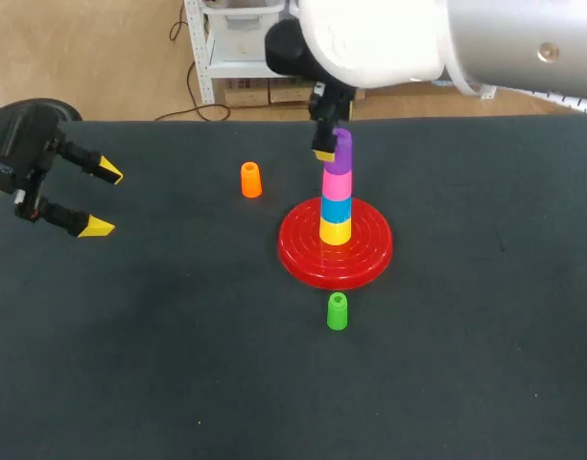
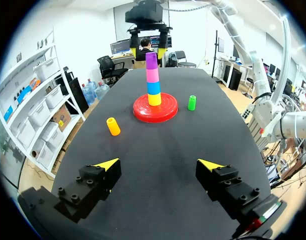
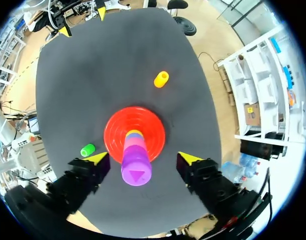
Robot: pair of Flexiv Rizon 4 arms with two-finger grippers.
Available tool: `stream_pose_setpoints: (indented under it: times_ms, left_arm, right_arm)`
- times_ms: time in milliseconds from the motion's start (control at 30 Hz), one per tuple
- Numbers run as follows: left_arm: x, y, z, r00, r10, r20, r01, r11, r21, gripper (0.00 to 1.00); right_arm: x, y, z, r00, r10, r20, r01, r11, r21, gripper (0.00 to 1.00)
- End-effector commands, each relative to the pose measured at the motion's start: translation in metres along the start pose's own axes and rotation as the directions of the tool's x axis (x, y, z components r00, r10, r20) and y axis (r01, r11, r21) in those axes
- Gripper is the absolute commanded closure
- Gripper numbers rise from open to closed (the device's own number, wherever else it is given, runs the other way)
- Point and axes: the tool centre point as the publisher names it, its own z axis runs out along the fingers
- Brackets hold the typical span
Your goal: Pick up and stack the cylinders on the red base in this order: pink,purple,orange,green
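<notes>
Our right tool hangs above the desk with its 2 fingers apart, 1 on either side of the purple cylinder. A gap shows on both sides, so it grips nothing. Directly under it the purple cylinder sits on the pink cylinder, which tops a blue piece and a yellow piece on the red base. We judge 2 of the 4 named pieces placed, with orange due next. The green cylinder stands just beside the base, to 1 finger's side of the tool. Farther out, ahead of the tool and past the base's rim, the orange cylinder stands upright on the desk, open end up, its long axis vertical. Farthest off, our left tool hovers at the desk's end, its fingers also spread and holding nothing, with the orange cylinder ahead of it and somewhat toward 1 finger. We judge the right tool the nearer of the 2 to the orange cylinder, and a descent from above, fingers straddling it, the fitting approach.
</notes>
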Motion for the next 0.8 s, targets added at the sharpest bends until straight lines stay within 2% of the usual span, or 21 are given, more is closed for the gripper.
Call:
stream_pose_setpoints:
  times_ms: [33,167,300,500,800]
  left_arm:
    - [0.001,-0.001,0.0,1.0,0.002,0.002,-0.002,1.0,-0.004,0.0]
    - [0.001,-0.001,0.0,1.0,0.002,0.002,-0.002,1.0,-0.004,0.0]
    - [0.001,-0.001,0.0,1.0,0.002,0.002,-0.002,1.0,-0.004,0.0]
    - [0.001,-0.001,0.0,1.0,0.002,0.002,-0.002,1.0,-0.004,0.0]
    - [0.001,-0.001,0.0,1.0,0.002,0.002,-0.002,1.0,-0.004,0.0]
  right_arm:
    - [-0.013,0.0,-0.013,1.0,-0.021,0.002,0.021,0.999,0.029,0.0]
    - [-0.043,-0.011,-0.017,0.997,-0.069,0.03,0.068,0.997,0.037,0.0]
    - [-0.072,-0.021,-0.01,0.991,-0.125,0.054,0.124,0.992,0.023,0.0]
    - [-0.11,-0.027,0.023,0.979,-0.195,0.055,0.197,0.98,-0.038,0.0]
    - [-0.145,-0.033,0.066,0.959,-0.284,0.008,0.283,0.954,-0.099,0.0]
